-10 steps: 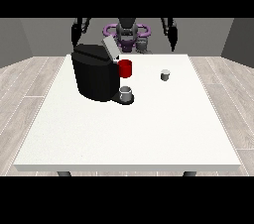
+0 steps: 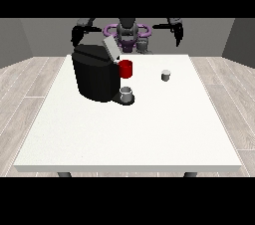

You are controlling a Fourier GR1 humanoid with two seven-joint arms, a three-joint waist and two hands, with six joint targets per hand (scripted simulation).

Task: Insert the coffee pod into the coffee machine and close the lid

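Pod [image 2: 166,75] upright on table [image 2: 124,134], right of machine [image 2: 97,75]; hand at view's right [image 2: 178,34] nearer, raised; finger states of both hands indiscernible.

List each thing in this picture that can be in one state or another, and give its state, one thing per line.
Coffee machine: upright on the table, to the view's left.
Lid: raised, open.
Pod: on the table, right of the machine, not inserted.
Cup: upright on the machine's tray.
Hand at the view's left: raised, holding nothing.
Hand at the view's right: raised, holding nothing.
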